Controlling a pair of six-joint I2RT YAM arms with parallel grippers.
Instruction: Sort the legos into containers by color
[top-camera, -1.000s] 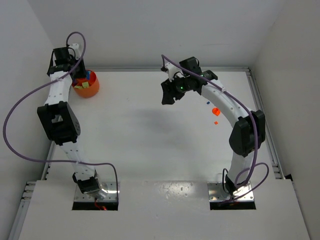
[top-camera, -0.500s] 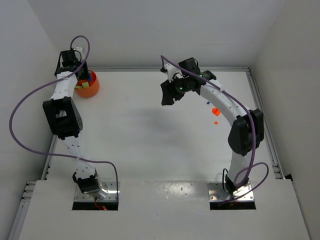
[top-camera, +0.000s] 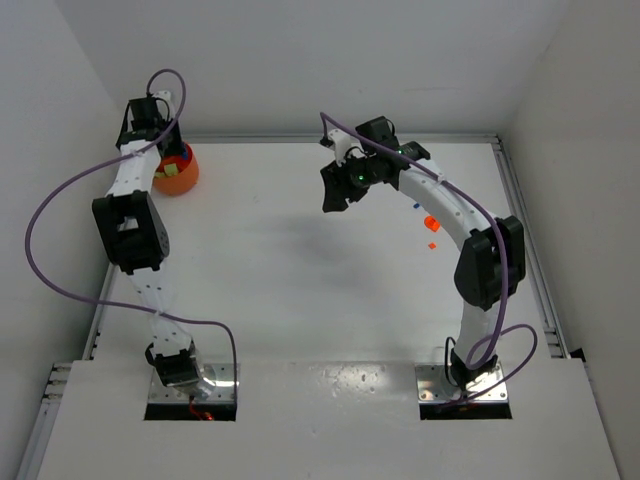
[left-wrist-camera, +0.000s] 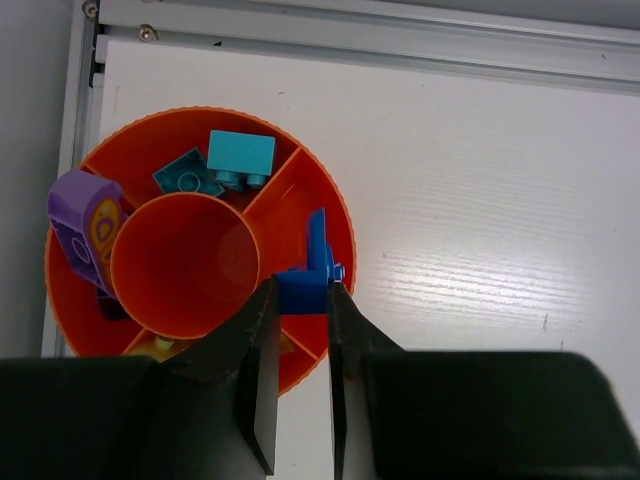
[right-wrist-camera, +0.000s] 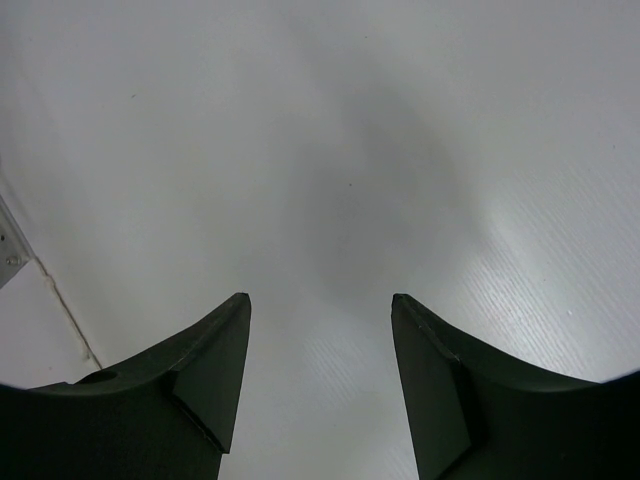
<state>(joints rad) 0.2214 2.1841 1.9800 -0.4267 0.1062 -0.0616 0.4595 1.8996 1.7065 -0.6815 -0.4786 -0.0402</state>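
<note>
Blue brick: the blue brick (left-wrist-camera: 305, 285) is pinched between the narrow fingers of the left gripper (left-wrist-camera: 301, 293), above the right-hand compartment of the bowl (left-wrist-camera: 300, 200). Whether it touches the bowl floor cannot be told.
Step in hand: judged to be the drop of the blue piece into its section.
Doing it well: the fingers should part only while the brick sits inside the two dividing walls and clear of the outer rim. Such a light piece could bounce or cling to a pad, so a low, straight release would suit it.
Bowl: round, glossy orange plastic with a finely ribbed rim. A smooth central cup (left-wrist-camera: 185, 265) is ringed by wedge-shaped sections. It stands at the far left corner of the table (right-wrist-camera: 330, 150), just beside the metal rail (left-wrist-camera: 350, 35).
Already sorted: teal bricks (left-wrist-camera: 240, 155) in the far section, a rounded purple piece (left-wrist-camera: 85, 225) at the left, and a yellow-green brick (left-wrist-camera: 160, 345) in the near section, half hidden.
Loose pieces: orange bricks (top-camera: 431, 222) and a blue speck (top-camera: 415, 207) lie on the right, near the right arm.
Right gripper: the right gripper (right-wrist-camera: 320, 300) hangs over bare matte white table with its fingers wide apart and nothing between them.
</note>
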